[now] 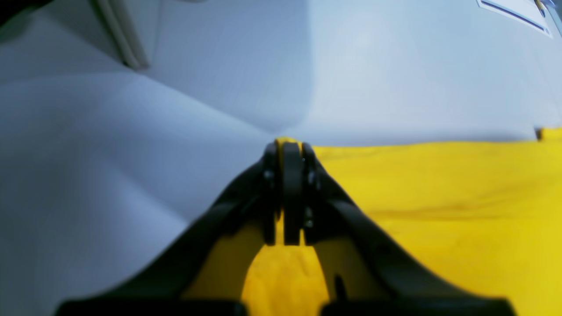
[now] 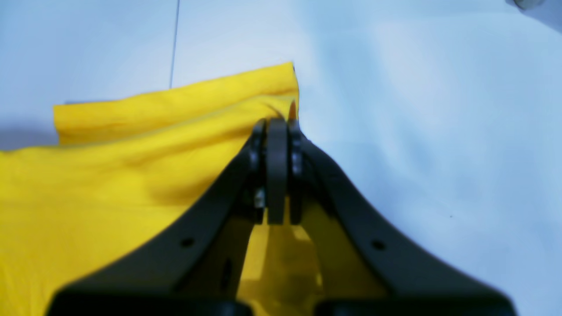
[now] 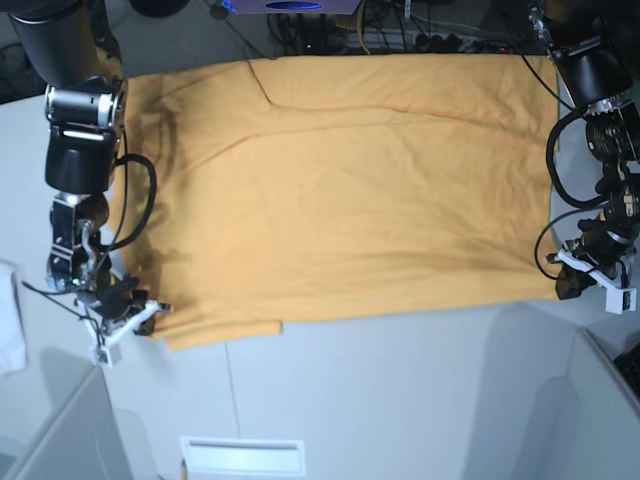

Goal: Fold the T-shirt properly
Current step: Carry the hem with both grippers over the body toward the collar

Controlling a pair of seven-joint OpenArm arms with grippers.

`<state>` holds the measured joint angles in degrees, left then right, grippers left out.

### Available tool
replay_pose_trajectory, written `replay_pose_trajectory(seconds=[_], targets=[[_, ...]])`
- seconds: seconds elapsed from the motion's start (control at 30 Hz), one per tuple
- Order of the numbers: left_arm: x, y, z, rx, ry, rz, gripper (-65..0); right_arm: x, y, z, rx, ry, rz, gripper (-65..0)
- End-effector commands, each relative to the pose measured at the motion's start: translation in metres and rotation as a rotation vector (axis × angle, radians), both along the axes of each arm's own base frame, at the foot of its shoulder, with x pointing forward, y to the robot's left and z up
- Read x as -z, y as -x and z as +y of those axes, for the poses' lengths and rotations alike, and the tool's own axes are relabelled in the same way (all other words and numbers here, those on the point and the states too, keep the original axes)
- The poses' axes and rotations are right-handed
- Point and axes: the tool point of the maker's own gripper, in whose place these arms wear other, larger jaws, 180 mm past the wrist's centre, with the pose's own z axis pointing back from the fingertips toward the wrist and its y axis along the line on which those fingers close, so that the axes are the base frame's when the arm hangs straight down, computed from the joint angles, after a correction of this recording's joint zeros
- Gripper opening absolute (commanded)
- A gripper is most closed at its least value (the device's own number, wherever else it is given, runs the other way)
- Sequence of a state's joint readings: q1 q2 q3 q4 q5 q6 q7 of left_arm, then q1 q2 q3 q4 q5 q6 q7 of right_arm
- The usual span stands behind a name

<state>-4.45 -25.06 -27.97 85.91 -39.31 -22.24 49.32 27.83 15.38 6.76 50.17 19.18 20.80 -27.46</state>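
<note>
Fig.: early stage of the fold, seen from above the bench. The T-shirt (image 3: 350, 190) lies spread over the white table (image 3: 400, 400), its long axis running left-right in the base view, covering most of the far and middle part of the top. It looks to be one broad slab w/ a long crease line across the far portion and a diagonal seam near the far-left corner, so it may already be doubled once, but the layers can't be counted from here.

Right gripper (image 3: 128, 318), at the near-left corner in the base view: jaws together, pinched on the shirt's corner; in the right wrist view the fabric edge (image 2: 290, 87) pokes out just past the closed tips (image 2: 277, 127), w/ a rolled hem beyond it.

Left gripper (image 3: 590, 275), at the near-right corner: jaws likewise together, clamped on the shirt's edge; the left wrist view shows a small tab of cloth (image 1: 285, 141) at the tips (image 1: 287, 151) and the hem running off to the right.

Status, by judgement: both near corners are secured, the cloth is still partly on the table, the held corners lifted. Remaining: carry the near edge over toward the far edge, lay it down w/o dragging, then further folds to reach a compact packet. Most of the task is therefore still ahead. A white cloth (image 3: 10, 330) sits at the left edge, apart from the shirt
</note>
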Motion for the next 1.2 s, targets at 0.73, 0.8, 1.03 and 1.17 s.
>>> replay_pose_trajectory(seconds=[0.73,0.8,1.03,1.17], targets=[[-0.016,0.083,-0.015,0.069,-0.164,0.010,-65.0,-0.029,0.053,-0.031,0.039,0.066,0.019,-65.0],[-0.015,0.091,-0.009,0.051,-0.171,0.023,-65.0,-0.031,0.061,-0.034,0.062,0.057,0.029,-65.0],[-0.022,0.096,-0.011,0.061,-0.195,0.013,-65.0,-0.035,0.087,-0.032,0.075,0.060,0.066,-65.0],[-0.020,0.103,-0.014,0.075,-0.205,0.028,-65.0,-0.039,0.101,-0.031,0.097,0.054,0.079,-65.0]])
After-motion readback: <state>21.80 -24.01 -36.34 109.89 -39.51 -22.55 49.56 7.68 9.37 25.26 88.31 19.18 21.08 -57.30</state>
